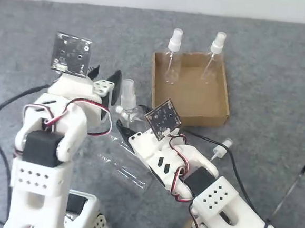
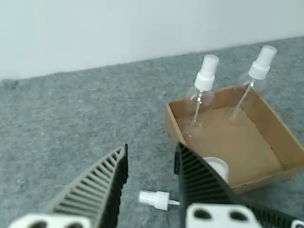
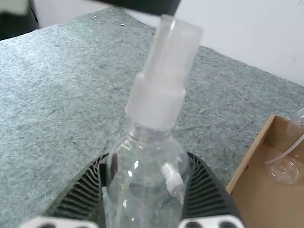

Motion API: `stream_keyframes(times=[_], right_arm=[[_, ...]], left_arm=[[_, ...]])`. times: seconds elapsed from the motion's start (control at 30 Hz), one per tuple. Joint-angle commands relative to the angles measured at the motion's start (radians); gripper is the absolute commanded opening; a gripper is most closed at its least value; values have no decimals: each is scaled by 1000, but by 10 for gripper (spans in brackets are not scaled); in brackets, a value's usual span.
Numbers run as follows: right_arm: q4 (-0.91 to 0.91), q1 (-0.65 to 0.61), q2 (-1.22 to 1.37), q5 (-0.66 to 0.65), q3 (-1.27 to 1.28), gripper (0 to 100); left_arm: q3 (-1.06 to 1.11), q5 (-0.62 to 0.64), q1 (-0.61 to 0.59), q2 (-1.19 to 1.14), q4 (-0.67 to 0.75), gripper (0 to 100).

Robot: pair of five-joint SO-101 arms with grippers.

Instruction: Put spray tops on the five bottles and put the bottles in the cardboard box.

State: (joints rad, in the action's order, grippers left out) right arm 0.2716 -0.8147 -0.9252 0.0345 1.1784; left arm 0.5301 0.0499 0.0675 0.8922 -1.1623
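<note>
Standing upright between the jaws of the right gripper (image 3: 148, 166), a clear bottle (image 3: 142, 187) with a white spray top (image 3: 164, 80) on its neck is clamped at the belly. The right wrist view shows both ribbed jaws pressed against its sides. The high view places that bottle (image 1: 127, 108) on the bench (image 1: 278, 60), just outside one corner of the cardboard box (image 1: 216, 112). Inside the box, one capped bottle (image 1: 172, 62) and a second capped bottle (image 1: 214, 61) stand at the far wall.

The left wrist view adds a loose spray top (image 2: 154, 199), lying on its side on the bench below the gap between the jaws of the left gripper (image 2: 151, 156), which are spread apart with nothing in them. In the high view the left gripper (image 1: 106, 76) hangs near the held bottle, on the side away from the box. The right arm slants in from the near edge, and another spray top (image 1: 221, 149) lies beside it.

The bench is covered in grey felt. A plain white wall (image 2: 118, 28) rises behind.
</note>
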Motion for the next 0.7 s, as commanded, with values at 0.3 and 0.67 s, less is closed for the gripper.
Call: stream_keyframes(times=[0.3,0.67], right_arm=[[-22,8,-27,14,-17,6],[-19,8,-27,14,-17,6]], left_arm=[[-64,3,-31,9,25,145],[-41,3,55,14,6,145]])
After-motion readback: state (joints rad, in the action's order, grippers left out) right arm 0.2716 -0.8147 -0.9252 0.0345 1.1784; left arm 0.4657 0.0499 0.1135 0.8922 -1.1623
